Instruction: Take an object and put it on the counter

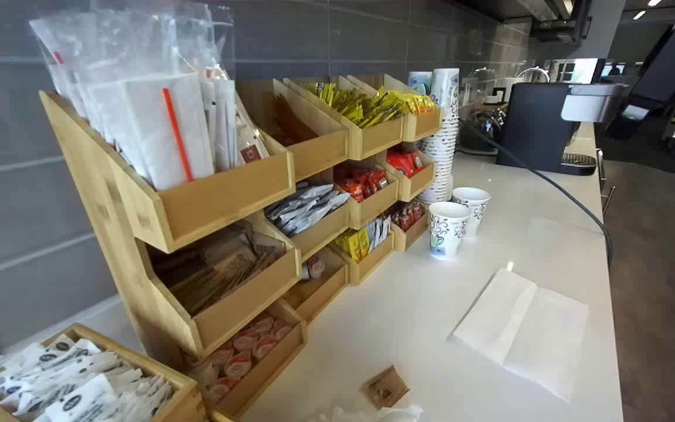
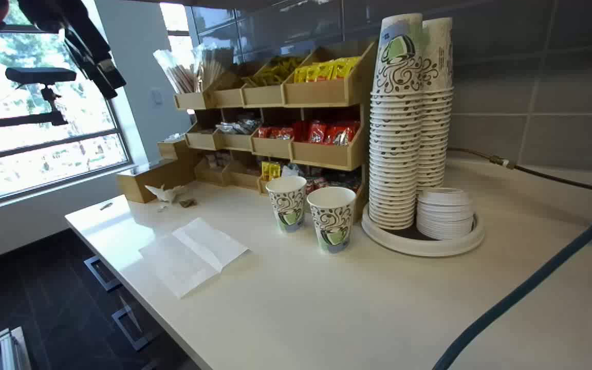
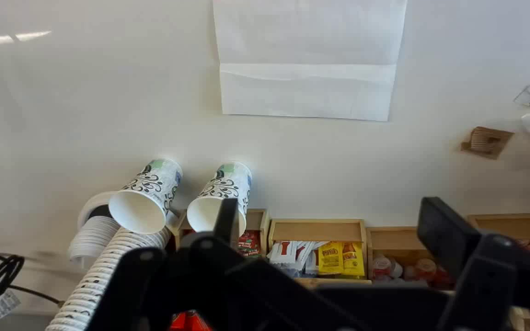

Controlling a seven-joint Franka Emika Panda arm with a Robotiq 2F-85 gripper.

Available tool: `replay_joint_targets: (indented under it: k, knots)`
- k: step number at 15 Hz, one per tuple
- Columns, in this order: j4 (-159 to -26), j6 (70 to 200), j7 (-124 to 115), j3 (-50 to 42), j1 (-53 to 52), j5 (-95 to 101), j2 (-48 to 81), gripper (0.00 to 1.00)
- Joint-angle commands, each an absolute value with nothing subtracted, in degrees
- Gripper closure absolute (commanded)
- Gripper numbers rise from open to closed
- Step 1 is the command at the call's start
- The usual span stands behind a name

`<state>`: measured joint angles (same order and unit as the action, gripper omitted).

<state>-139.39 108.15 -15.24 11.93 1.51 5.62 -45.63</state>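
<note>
Here, seen only as one of many flat, glossy red packets [image 2: 339, 134] in the bins [image 2: 270, 147] of a tiered wooden rack [image 1: 96, 199], cannot tell which, and apart from the gripper [image 3: 331, 214]. Set above a smooth off-white counter [image 2: 327, 308] bearing tapered, swirl-printed paper cups [image 2: 332, 218] and a creased white sheet [image 2: 193, 257]. Spread wide at the fingers [image 3: 446, 230], with bins visible between. In both exterior views, hangs high in an upper corner, slanting downward

Arm [image 2: 81, 41] up higher than the table [image 2: 327, 308] and well apart from it, dark lower end slanting downward in both exterior views. Jaws spread wide in the wrist view, black pads [image 3: 446, 230] facing each other.
</note>
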Motion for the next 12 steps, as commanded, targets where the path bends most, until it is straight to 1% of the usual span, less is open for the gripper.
replay_joint_targets:
  k: [1, 7, 12]
  knots:
    - [-139.3, 108.0, -15.7, 11.5, 0.8, 6.1, -45.5, 0.0]
    - [-139.3, 108.0, -15.7, 11.5, 0.8, 6.1, -45.5, 0.0]
    - [-139.7, 128.5, -4.4, 5.8, -2.4, 4.8, -36.2, 0.0]
